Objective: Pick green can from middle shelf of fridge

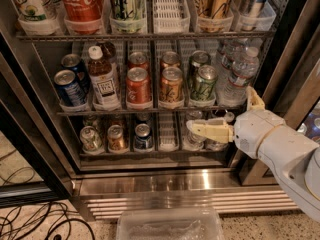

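One fridge [150,184], three wire racks showing. The middle shelf [115,112] carries two water bottles [240,76] at its right end and one white-labelled brown bottle [103,81] toward its left. Then eight cans: two blue [67,86], two red [138,84], two orange [171,84], two green. The green can [204,84] stands front, right of centre on the middle shelf, its twin behind. Above the middle shelf, "Coca-Cola" [82,4] reads clear. The gripper [221,109] hangs just below the middle shelf's right part, spread wide, grasping nothing.
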### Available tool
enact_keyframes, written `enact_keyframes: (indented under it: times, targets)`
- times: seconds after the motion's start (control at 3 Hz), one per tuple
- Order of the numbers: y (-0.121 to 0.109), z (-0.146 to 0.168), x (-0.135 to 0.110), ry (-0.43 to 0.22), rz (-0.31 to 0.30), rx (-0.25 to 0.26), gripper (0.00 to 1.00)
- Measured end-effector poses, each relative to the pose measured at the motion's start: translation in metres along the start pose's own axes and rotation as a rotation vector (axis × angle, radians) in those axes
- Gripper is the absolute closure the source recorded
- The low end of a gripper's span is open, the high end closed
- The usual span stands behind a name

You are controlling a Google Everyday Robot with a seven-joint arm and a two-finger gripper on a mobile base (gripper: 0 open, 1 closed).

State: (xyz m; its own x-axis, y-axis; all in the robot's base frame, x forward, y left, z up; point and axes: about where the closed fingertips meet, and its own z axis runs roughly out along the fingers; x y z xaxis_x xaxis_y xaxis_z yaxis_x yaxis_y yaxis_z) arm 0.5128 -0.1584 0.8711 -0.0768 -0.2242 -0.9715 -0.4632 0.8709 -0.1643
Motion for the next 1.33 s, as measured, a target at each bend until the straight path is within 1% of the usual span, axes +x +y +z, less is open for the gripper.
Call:
enact_keyframes:
  times: [0.33, 0.67, 1.0, 1.33]
  targets:
    - [0.000, 0.011, 0.005, -0.013, 0.024, 0.032, 0.00]
    - [-0.002, 0.027, 0.011, -0.028, 0.037, 0.065, 0.00]
    - [-0.001, 0.040, 0.016, -0.029, 0.043, 0.089, 0.02]
    - [0.000, 0.050, 0.021, -0.031, 0.047, 0.106, 0.14]
